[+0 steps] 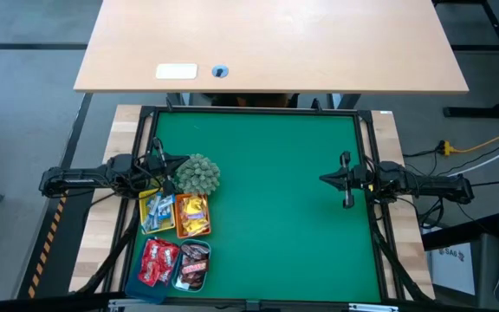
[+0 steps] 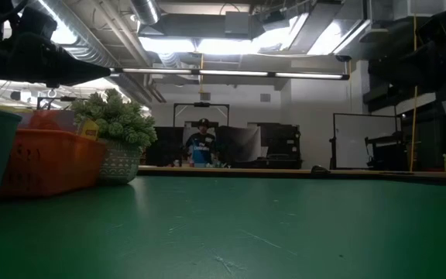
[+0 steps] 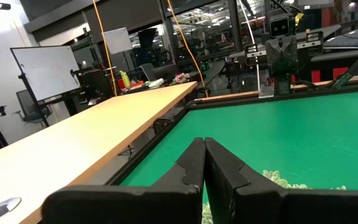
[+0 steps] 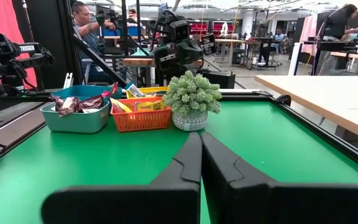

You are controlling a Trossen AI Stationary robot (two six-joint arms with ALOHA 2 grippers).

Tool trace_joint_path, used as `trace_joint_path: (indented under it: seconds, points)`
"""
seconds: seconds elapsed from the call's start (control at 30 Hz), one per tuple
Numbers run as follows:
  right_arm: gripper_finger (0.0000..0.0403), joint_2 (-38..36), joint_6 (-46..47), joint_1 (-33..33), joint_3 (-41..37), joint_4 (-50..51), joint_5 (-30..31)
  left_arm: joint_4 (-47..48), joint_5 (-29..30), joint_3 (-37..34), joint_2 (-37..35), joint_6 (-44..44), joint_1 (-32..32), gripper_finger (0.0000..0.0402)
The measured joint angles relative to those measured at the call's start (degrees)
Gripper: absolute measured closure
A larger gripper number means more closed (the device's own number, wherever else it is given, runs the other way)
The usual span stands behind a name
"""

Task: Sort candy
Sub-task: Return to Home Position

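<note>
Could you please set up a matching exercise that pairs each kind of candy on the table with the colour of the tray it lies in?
Candy:
1. red packets
2. yellow packets
3. blue-white wrappers
4. brown bars

Tray:
a. orange tray
b. teal tray
c. yellow tray
d. blue tray

Pairs: 1-d, 2-a, 3-c, 4-b.

Industrial-style robotics lab: exposed ceiling ducts point(image 2: 200, 25), strip lights point(image 2: 231, 74), whiteboard point(image 3: 45, 71), long wooden workbench point(image 3: 92, 137), person point(image 2: 201, 143) at far desk.
</note>
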State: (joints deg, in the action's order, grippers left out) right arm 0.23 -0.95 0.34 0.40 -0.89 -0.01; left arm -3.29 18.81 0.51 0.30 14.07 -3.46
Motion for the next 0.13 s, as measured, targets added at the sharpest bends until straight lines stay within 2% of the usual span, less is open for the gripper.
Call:
trace_joint_path:
  seconds: [0.13]
  points:
    - [0.0402,0.0,0.0,0.0,0.0,0.0,0.0,0.0,0.0,0.0,0.0,0.0,0.0,0.0400]
